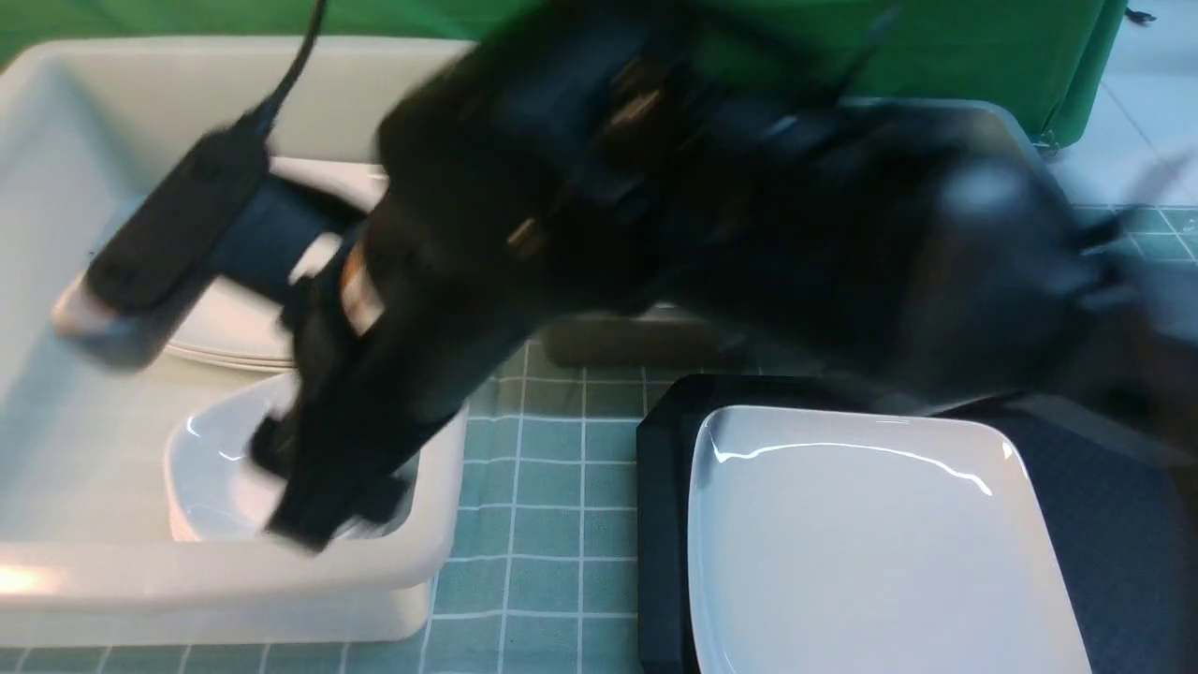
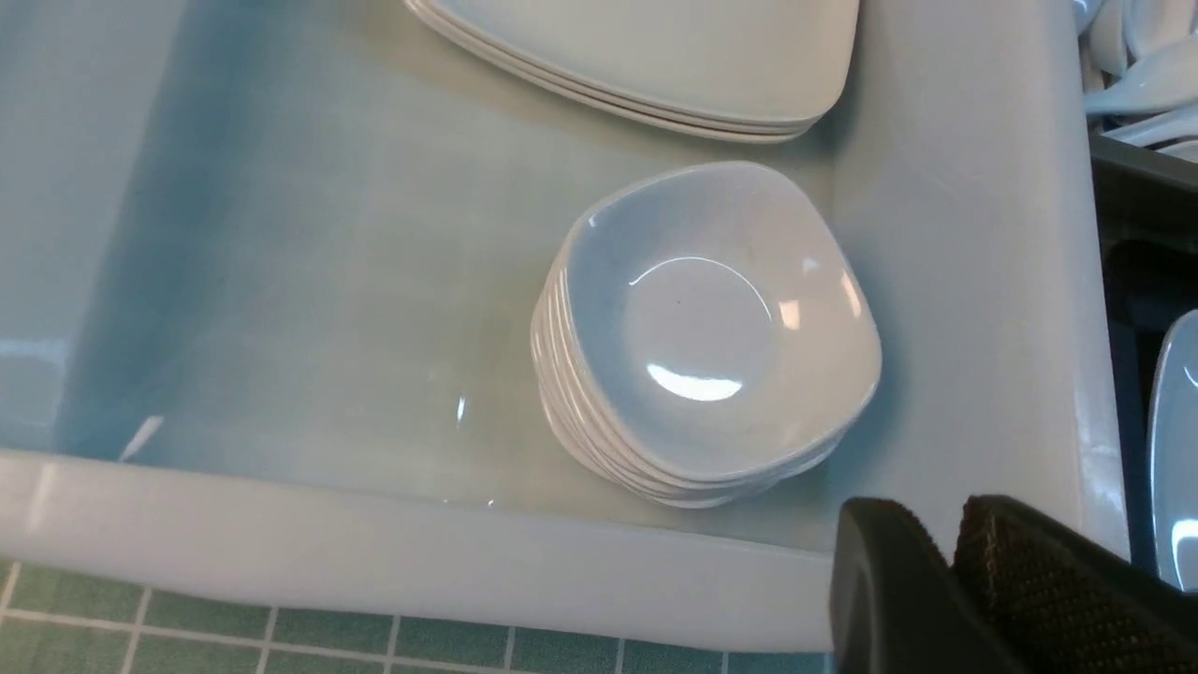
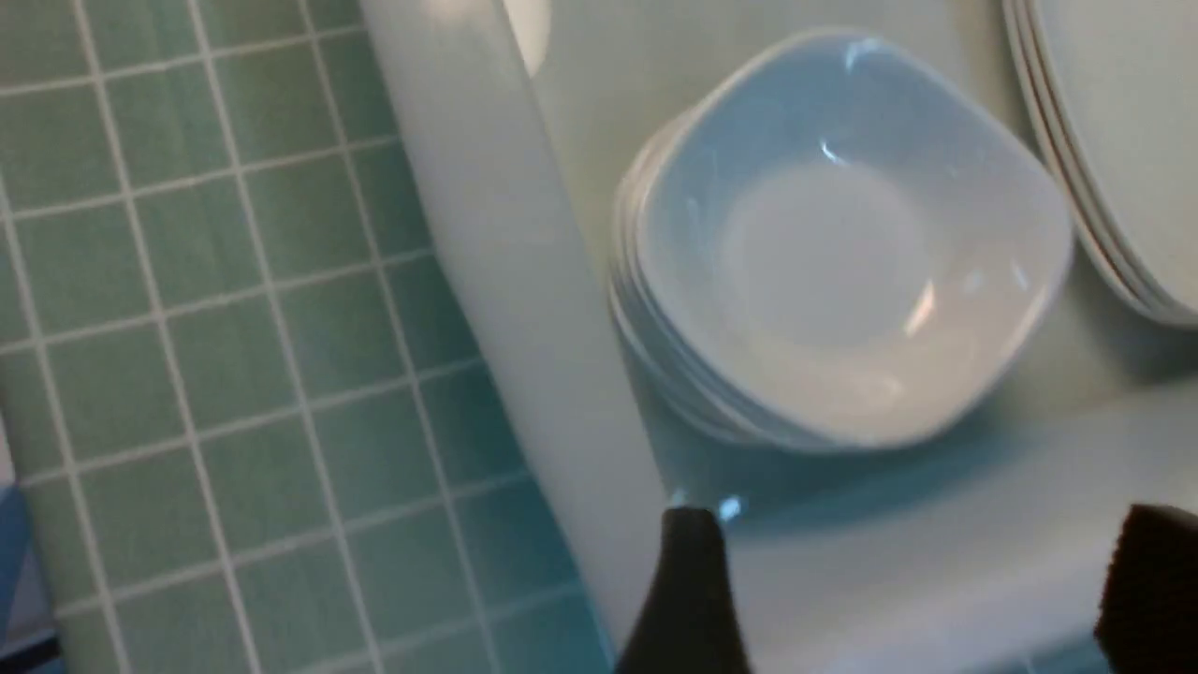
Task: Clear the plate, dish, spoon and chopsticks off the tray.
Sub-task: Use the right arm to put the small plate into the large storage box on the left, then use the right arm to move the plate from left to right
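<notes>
Closest to you, at 5 o'clock, the plate point(image 1: 870, 543) sits flat on the tray point(image 1: 660, 524), with nothing touching it. Over at 8 o'clock on the table point(image 1: 552, 468) there's the white tub point(image 1: 234, 580), with the stack of small dishes point(image 2: 711, 328) in its near right corner. Your right jaws hang just above that stack, spread wide and empty. The left jaws are also over the tub, close together, holding nothing. Further back, around 10 o'clock, there's a stack of plates point(image 1: 234, 337).

The desk point(image 1: 552, 524), under a green checked cloth, carries a big pale tub point(image 1: 281, 580) on the left. The black tray point(image 1: 660, 524) sits apart on the right, and a grey container point(image 1: 636, 344) behind.
</notes>
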Robot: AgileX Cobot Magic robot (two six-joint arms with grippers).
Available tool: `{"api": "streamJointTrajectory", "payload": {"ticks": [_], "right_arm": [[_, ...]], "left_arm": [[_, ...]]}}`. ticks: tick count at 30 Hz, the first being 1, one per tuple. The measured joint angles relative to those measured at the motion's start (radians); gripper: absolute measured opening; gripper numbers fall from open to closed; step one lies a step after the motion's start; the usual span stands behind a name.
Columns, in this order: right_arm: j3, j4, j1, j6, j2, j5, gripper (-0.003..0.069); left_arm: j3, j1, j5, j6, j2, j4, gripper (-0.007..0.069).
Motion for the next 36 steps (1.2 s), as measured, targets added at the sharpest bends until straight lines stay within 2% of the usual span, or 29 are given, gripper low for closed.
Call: {"api": "streamJointTrajectory", "payload": {"ticks": [1, 2, 3, 4, 6, 7, 9, 11, 12, 13, 15, 17, 19, 21, 23, 27, 31, 32, 35, 36], "right_arm": [[-0.001, -0.038, -0.012, 0.018, -0.027, 0.044, 0.0422], [-0.001, -0.061, -0.025, 0.032, -0.046, 0.077, 0.0389], [-0.001, -0.109, -0.073, 0.056, -0.09, 0.168, 0.0242], [0.008, -0.13, -0.106, 0.063, -0.113, 0.193, 0.0155], [0.059, -0.139, -0.228, 0.087, -0.176, 0.193, 0.0059], [0.066, -0.139, -0.24, 0.087, -0.182, 0.193, 0.0054], [0.177, -0.138, -0.376, 0.132, -0.261, 0.192, 0.003], [0.327, -0.138, -0.547, 0.182, -0.339, 0.191, 0.0031], [0.34, -0.138, -0.577, 0.189, -0.345, 0.191, 0.0033], [0.439, -0.128, -0.684, 0.212, -0.382, 0.189, 0.0048], [0.585, -0.086, -0.818, 0.226, -0.417, 0.178, 0.0095], [0.714, 0.006, -0.936, 0.211, -0.428, 0.141, 0.0178], [0.837, 0.104, -1.035, 0.179, -0.425, 0.051, 0.03], [0.97, 0.205, -1.1, 0.134, -0.404, -0.071, 0.0428], [1.043, 0.269, -1.119, 0.093, -0.374, -0.176, 0.0504], [1.075, 0.31, -1.103, 0.058, -0.315, -0.262, 0.051], [1.075, 0.32, -1.082, 0.052, -0.252, -0.321, 0.0486], [1.075, 0.324, -1.074, 0.051, -0.229, -0.337, 0.0468], [1.075, 0.326, -1.062, 0.043, -0.2, -0.356, 0.0399], [1.075, 0.329, -1.054, 0.022, -0.195, -0.363, 0.033]], "left_arm": [[0.0, 0.0, -0.001, 0.011, 0.0, -0.01, 0.0096], [0.0, 0.0, -0.003, 0.021, 0.001, -0.019, 0.0096], [0.0, 0.0, -0.01, 0.032, 0.005, -0.043, 0.0096], [0.0, 0.0, -0.015, 0.043, 0.011, -0.062, 0.0096], [0.0, 0.0, -0.025, 0.086, 0.033, -0.111, 0.0096], [0.0, 0.0, -0.027, 0.091, 0.036, -0.12, 0.0096], [0.0, 0.0, -0.03, 0.15, 0.074, -0.174, 0.0096], [0.0, 0.0, -0.03, 0.209, 0.119, -0.243, 0.0096], [0.0, 0.0, -0.03, 0.209, 0.123, -0.248, 0.0096], [0.0, 0.0, -0.032, 0.248, 0.149, -0.284, 0.0096], [0.0, 0.0, -0.035, 0.311, 0.197, -0.351, 0.0096], [0.0, 0.0, -0.039, 0.365, 0.229, -0.41, 0.0096], [0.0, 0.0, -0.048, 0.413, 0.266, -0.471, 0.0094], [0.0, -0.007, -0.053, 0.453, 0.303, -0.51, 0.0078], [0.0, -0.042, -0.073, 0.472, 0.337, -0.513, 0.0046], [0.0, -0.173, -0.141, 0.456, 0.381, -0.489, 0.0008], [0.0, -0.311, -0.192, 0.349, 0.439, -0.415, 0.0002], [0.0, -0.36, -0.207, 0.323, 0.47, -0.386, 0.0001], [0.0, -0.41, -0.222, 0.301, 0.516, -0.373, 0.0001], [0.0, -0.424, -0.225, 0.298, 0.534, -0.373, 0.0001]]}}
